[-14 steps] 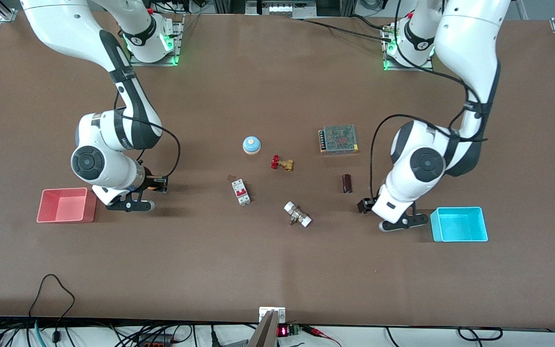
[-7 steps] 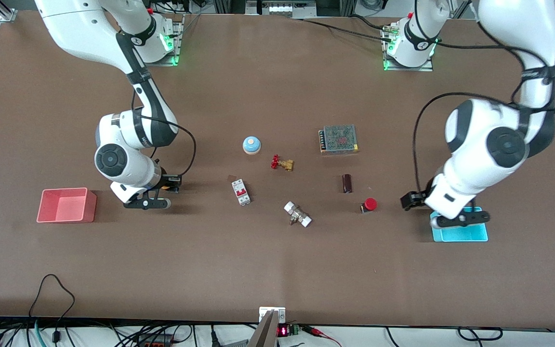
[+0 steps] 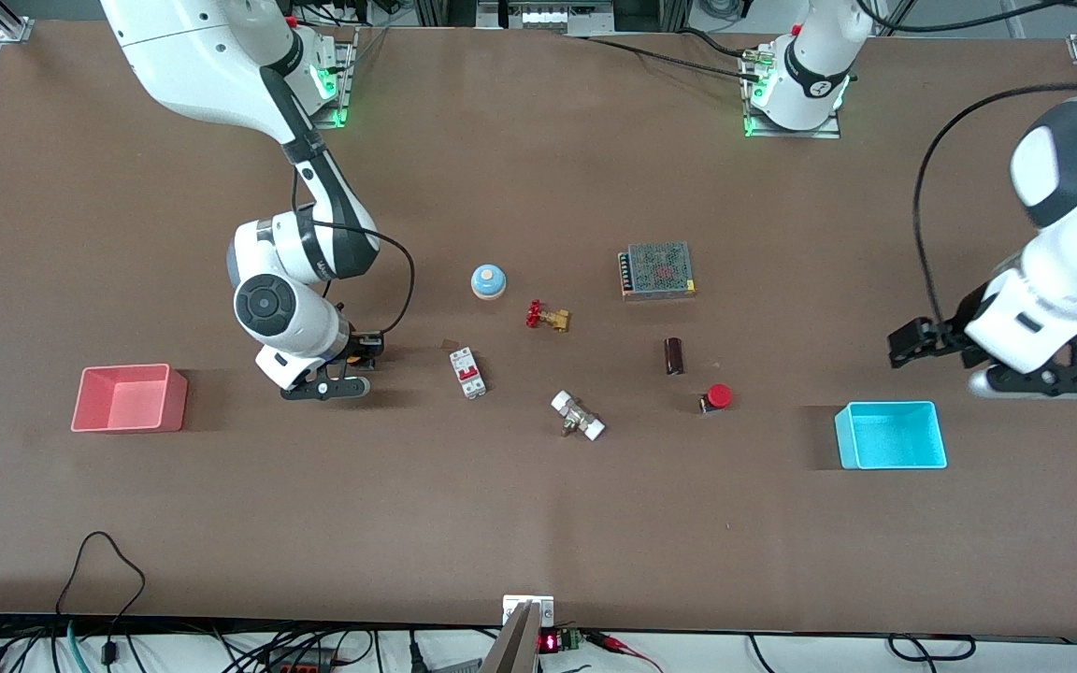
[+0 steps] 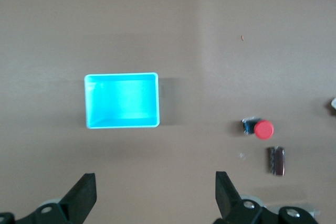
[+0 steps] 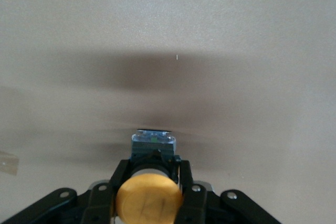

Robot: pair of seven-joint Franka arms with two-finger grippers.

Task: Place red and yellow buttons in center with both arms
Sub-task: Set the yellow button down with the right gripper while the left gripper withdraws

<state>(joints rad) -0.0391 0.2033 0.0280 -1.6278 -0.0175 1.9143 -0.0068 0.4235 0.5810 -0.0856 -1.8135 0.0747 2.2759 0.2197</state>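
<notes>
The red button lies on its side on the brown tabletop near the centre, beside a dark cylinder; it also shows in the left wrist view. My left gripper is open and empty, up over the table by the cyan tray; its own view shows the fingers wide apart. My right gripper is low over the table between the pink tray and the breaker, hiding its load there. In its own view it is shut on the yellow button.
Around the centre lie a light-blue dome, a red-handled brass valve, a white circuit breaker, a white-capped fitting and a metal power supply. The cyan tray is empty.
The left gripper let go of the red button, left it on the table and rose away toward its end. The right gripper carried the yellow button toward the centre.
</notes>
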